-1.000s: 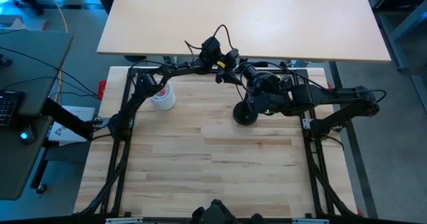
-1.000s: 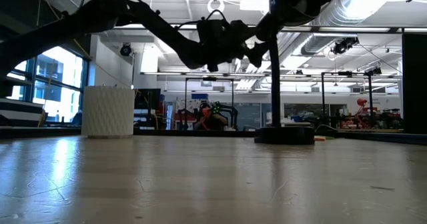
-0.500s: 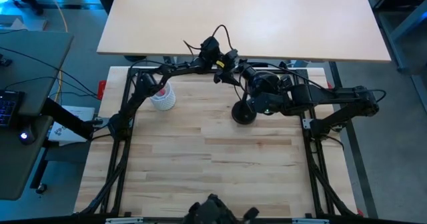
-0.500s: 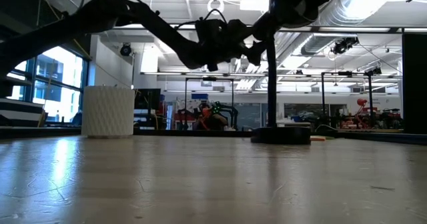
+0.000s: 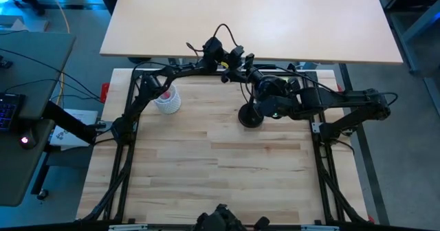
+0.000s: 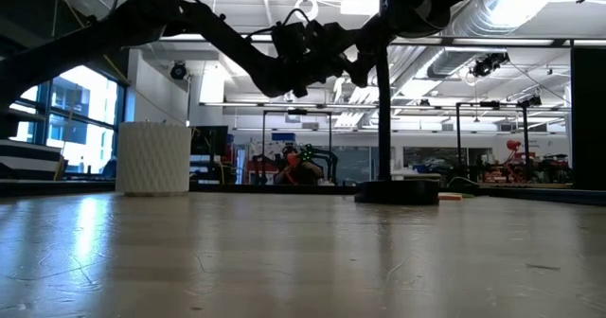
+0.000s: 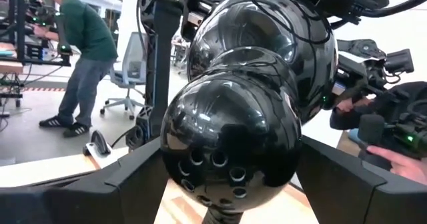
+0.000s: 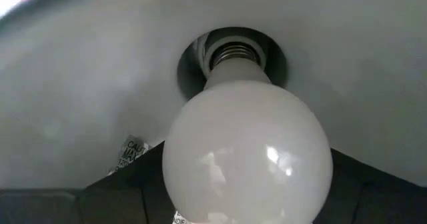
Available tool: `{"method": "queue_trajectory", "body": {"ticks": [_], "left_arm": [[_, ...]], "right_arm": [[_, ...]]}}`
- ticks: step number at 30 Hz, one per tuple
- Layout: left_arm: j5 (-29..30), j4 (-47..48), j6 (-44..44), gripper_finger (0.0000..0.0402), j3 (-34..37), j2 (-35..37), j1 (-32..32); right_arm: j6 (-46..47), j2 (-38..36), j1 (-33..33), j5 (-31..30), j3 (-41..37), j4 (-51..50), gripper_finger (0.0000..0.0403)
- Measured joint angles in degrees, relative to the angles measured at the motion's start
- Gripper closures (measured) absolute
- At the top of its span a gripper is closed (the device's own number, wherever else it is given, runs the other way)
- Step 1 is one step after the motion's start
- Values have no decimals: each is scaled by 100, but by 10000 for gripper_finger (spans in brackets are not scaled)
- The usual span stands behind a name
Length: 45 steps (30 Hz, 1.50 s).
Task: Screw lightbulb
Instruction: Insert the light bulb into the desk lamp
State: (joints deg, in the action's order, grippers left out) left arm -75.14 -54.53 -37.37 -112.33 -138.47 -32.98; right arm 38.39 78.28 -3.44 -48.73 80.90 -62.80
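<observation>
Lightbulb (image 8: 247,154), a single white frosted globe with a short silvery screw base, sits between the right gripper (image 8: 240,207)'s two dark fingers, which are spread wide around its widest part and appear to hold it. Its threaded base points straight away from that gripper into the dark round socket (image 8: 233,54) inside the pale lamp shade, so the bulb's long axis lines up with the socket, and some threads still show outside it. The coming turns look to belong to the right arm, since it is the one on the bulb. One glossy black desk lamp head (image 7: 247,111) fills the space between the left gripper (image 7: 230,184)'s wide-set fingers, seemingly steadying it. One white ribbed cup (image 5: 167,101) stands well apart from the lamp's round base (image 5: 251,115).
</observation>
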Motion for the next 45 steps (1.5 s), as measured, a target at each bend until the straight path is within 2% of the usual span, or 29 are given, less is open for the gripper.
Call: {"method": "queue_trajectory", "body": {"ticks": [7,16,23,28,36,40,45], "left_arm": [[-40,55,104,105,0,0,111],[-394,62,294,105,-33,0,295],[-500,-88,282,105,-36,0,302],[-483,-325,9,105,-28,0,252],[-437,-1201,-746,106,-20,0,71],[-356,-1470,-1037,106,-20,9,62],[-329,-1446,-986,106,-20,9,146]], "right_arm": [[-9,0,1,15,0,25,157],[-161,0,-7,49,0,138,157],[-341,-7,7,255,0,419,157],[39,-83,7,342,2,436,157],[60,-334,-8,327,2,370,157],[-11,-369,-4,313,4,379,157],[-516,-369,-7,441,4,437,157]]}}
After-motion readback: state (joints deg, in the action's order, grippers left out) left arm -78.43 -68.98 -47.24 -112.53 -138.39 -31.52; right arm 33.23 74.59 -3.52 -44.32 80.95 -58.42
